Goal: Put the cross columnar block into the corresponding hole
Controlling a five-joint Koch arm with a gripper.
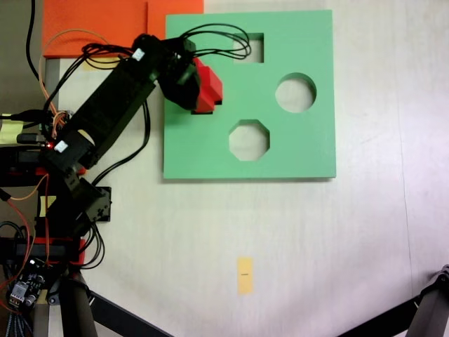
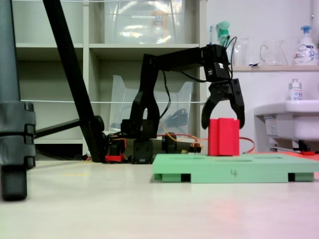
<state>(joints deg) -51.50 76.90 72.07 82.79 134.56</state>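
Red foam is showing under the black arm (image 1: 112, 105) in a fixed view from above: the cross block (image 1: 208, 87) is sitting on the left part of the green board (image 1: 295, 147), beside the square, round and eight-sided holes. The cross hole itself is hiding beneath arm and block. From the side, in a fixed view, the gripper (image 2: 223, 117) is hanging over the block (image 2: 224, 137), its jaws closed around the top, apparently pinching it. The block is standing upright on the board (image 2: 234, 172), which is lying on the pale bench (image 2: 99, 199).

1 fixed cam looks straight down, another sits low at table level; both share green board (image 1: 295, 147) (image 2: 224, 167).
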